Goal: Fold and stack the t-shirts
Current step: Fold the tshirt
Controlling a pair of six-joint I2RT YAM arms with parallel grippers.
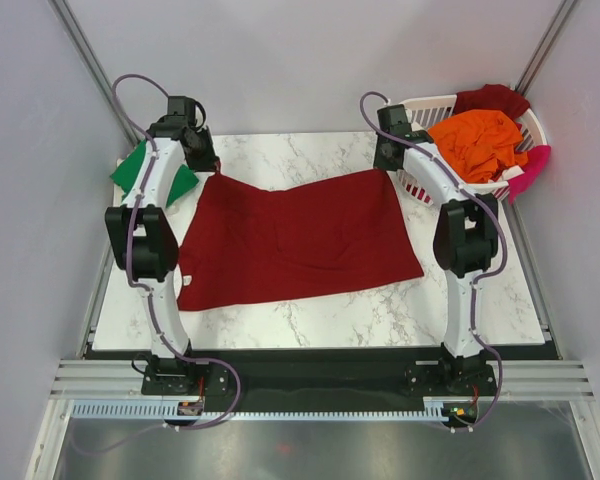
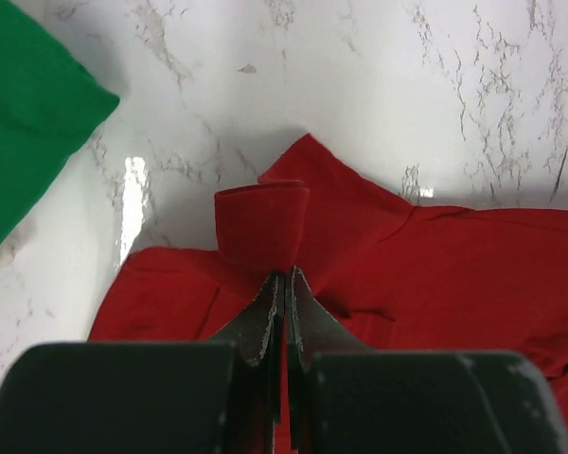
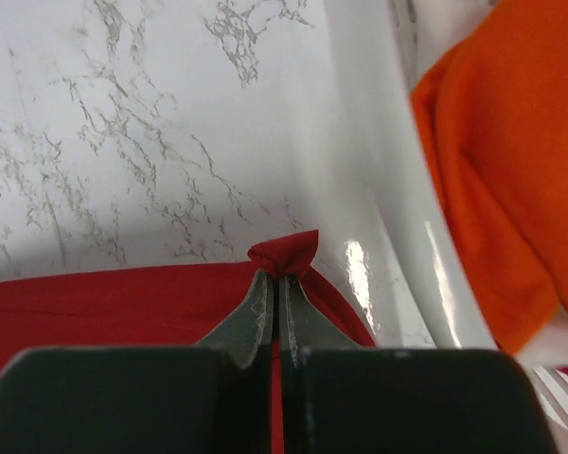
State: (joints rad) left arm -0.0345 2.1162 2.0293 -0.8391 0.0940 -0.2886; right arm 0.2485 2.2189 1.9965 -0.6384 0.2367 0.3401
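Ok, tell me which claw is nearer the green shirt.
Left. The left claw, pinching the dark red shirt at its far-left corner, is right beside the green shirt; the right claw pinches the opposite far corner, next to the laundry basket.

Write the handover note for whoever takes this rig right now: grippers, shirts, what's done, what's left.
Left gripper: shut on the far left corner of the big red shirt.
Right gripper: shut on its far right corner.
The big red shirt lies spread on the table, not yet folded. Green shirt lies folded at the far left. Orange shirt and dark red shirt are in the basket; pink shirt hangs over its rim.
Done: green, it seems.
Left: fold the big red one, stack it, then the three at the basket.
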